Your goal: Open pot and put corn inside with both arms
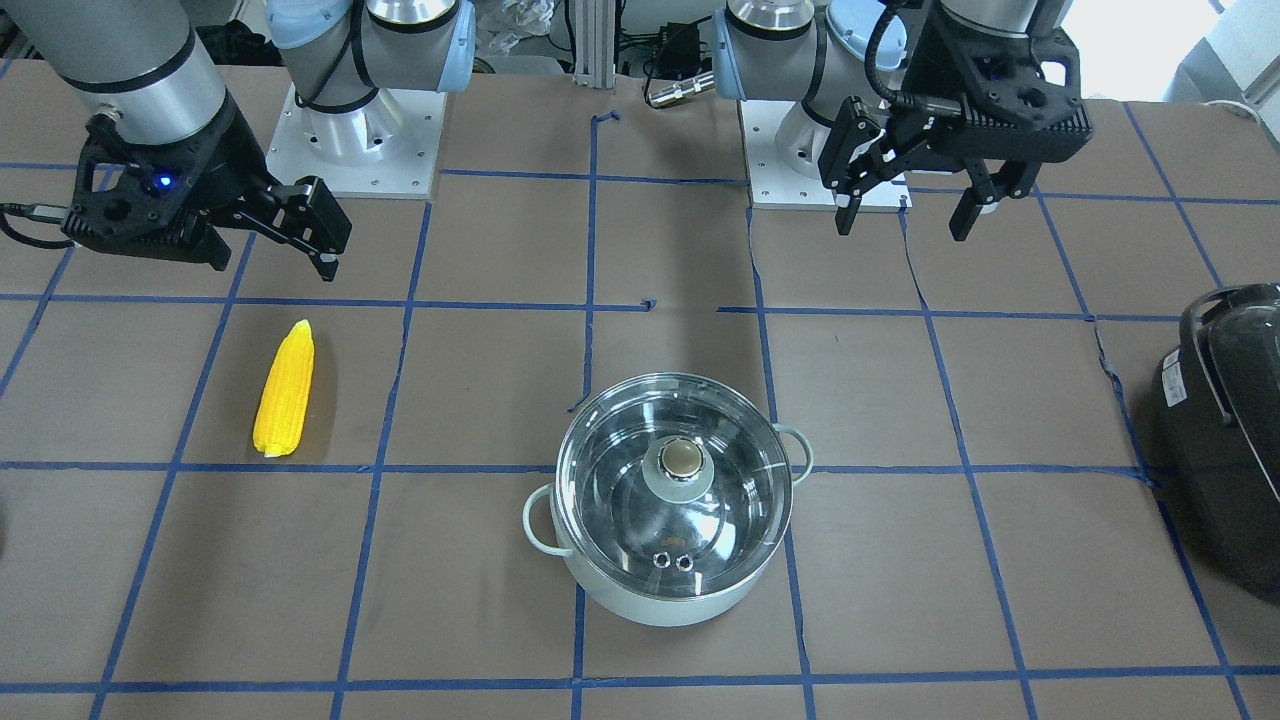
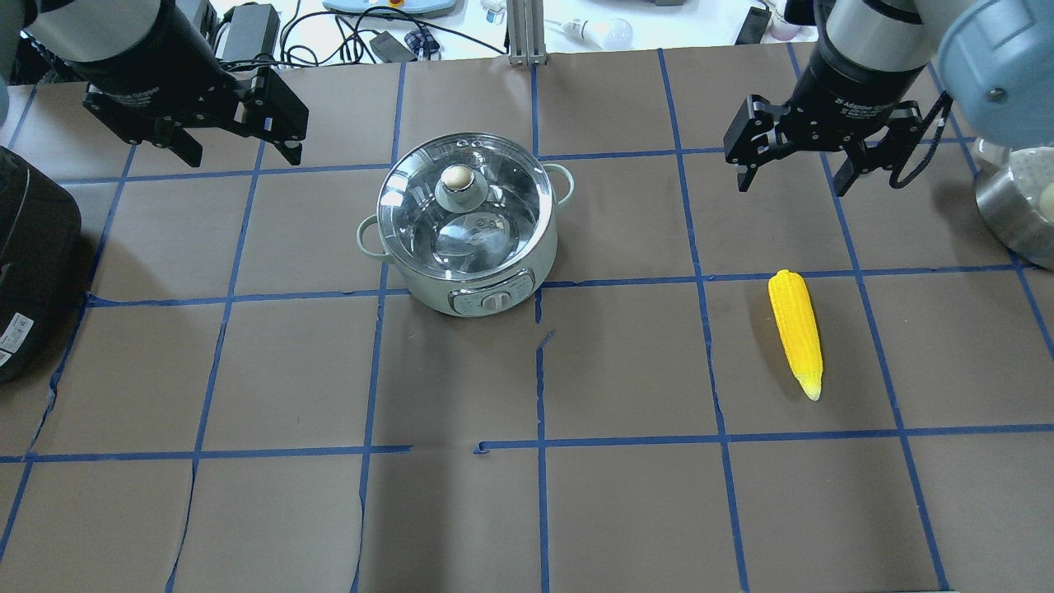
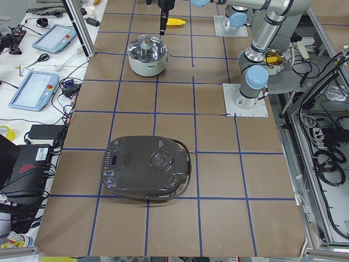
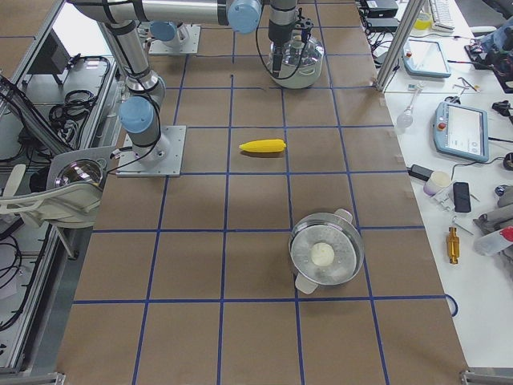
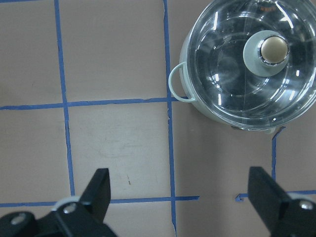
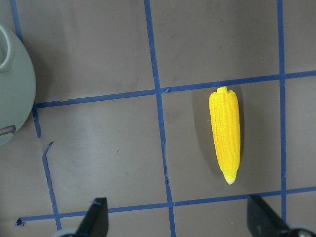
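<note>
The mint-green pot [image 2: 494,276] stands mid-table with its glass lid [image 2: 428,235] on and the brass-topped knob [image 2: 459,179] upright; it also shows in the front view [image 1: 690,605] and the left wrist view [image 5: 183,54]. The yellow corn [image 2: 796,329] lies flat on the table on my right side, also in the front view [image 1: 285,390] and the right wrist view [image 6: 225,140]. My left gripper [image 2: 243,152] hovers open and empty to the left of the pot and beyond it. My right gripper [image 2: 792,185] hovers open and empty just beyond the corn.
A black appliance with a handle [image 2: 33,263] sits at the table's left end. A steel pot with a white ball inside [image 4: 325,258] stands further along the table, past the corn. Blue tape lines grid the brown table cover [image 2: 626,511].
</note>
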Robot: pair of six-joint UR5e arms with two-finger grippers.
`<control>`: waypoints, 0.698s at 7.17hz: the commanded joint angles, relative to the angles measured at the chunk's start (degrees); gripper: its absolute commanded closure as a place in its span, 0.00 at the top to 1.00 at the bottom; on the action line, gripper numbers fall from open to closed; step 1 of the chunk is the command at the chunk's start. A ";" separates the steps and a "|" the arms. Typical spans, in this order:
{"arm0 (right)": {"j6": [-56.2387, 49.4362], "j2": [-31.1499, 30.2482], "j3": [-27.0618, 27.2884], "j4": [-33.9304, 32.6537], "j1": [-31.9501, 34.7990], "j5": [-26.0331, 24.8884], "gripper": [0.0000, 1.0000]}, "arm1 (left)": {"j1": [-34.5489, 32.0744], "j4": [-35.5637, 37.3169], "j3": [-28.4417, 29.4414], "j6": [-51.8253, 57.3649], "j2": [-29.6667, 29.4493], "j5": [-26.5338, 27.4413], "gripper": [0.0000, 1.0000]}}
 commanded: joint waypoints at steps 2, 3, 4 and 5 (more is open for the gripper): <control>0.00 -0.03 0.02 0.00 0.18 0.34 1.00 | 0.00 0.00 -0.01 0.00 -0.02 -0.01 1.00; 0.00 -0.03 0.02 0.00 0.18 0.34 1.00 | 0.00 0.00 -0.01 0.00 0.07 0.07 1.00; 0.00 -0.03 0.19 0.00 0.18 0.34 1.00 | 0.00 0.00 -0.01 0.00 -0.02 0.07 1.00; 0.00 -0.03 0.37 0.00 0.18 0.34 1.00 | 0.00 -0.17 -0.01 0.00 -0.02 0.07 1.00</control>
